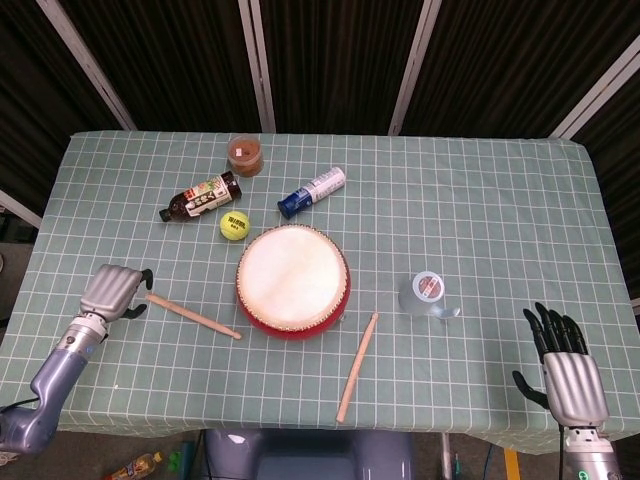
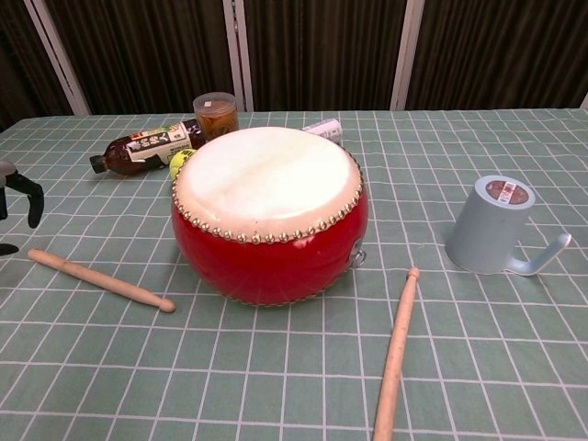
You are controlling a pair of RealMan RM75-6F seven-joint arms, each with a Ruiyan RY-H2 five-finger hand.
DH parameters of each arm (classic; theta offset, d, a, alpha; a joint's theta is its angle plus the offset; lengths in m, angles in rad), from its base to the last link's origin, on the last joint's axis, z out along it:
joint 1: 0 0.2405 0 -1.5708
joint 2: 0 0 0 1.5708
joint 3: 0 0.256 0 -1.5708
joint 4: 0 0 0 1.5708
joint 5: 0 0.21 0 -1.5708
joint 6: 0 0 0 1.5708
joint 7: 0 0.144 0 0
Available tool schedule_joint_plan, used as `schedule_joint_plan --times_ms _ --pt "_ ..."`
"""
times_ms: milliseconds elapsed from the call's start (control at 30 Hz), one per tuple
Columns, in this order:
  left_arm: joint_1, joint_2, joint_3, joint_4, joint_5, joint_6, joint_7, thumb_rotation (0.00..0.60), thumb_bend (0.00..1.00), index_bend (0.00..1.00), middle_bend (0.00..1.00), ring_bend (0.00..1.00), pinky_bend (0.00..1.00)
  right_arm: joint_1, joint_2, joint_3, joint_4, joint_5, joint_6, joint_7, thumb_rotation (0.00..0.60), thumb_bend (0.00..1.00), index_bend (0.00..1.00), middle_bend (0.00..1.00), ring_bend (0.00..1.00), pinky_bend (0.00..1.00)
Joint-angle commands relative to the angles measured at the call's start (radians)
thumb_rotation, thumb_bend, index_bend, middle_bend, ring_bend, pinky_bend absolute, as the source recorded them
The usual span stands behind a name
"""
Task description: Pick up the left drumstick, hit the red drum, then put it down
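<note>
A round red drum with a pale skin point(image 2: 268, 213) stood mid-bench; the left wooden drumstick point(image 2: 99, 279) lay beside it, black robot hand fingers point(image 2: 28, 198) hovering near its butt.
</note>
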Motion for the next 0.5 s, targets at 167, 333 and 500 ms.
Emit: schedule_joint_plan --times_ms 167,333,500 --pt "-0.035 -0.058 0.013 0.041 -0.023 -0.036 0.032 0.600 0.25 0.48 1.00 1.00 0.98 0.006 0.002 0.004 -0.003 0.011 -0.011 0.010 0.600 0.29 0.00 0.00 0.00 0.07" --pt "-0.051 -0.085 0.021 0.060 -0.035 -0.051 0.049 0.600 0.25 0.49 1.00 1.00 0.98 0.009 0.001 0.006 -0.005 0.016 -0.013 0.016 0.600 0.29 0.00 0.00 0.00 0.07" --pt "-0.062 -0.103 0.027 0.068 -0.042 -0.054 0.062 0.600 0.25 0.49 1.00 1.00 0.98 0.010 0.001 0.006 -0.007 0.018 -0.014 0.021 0.600 0.29 0.00 0.00 0.00 0.07"
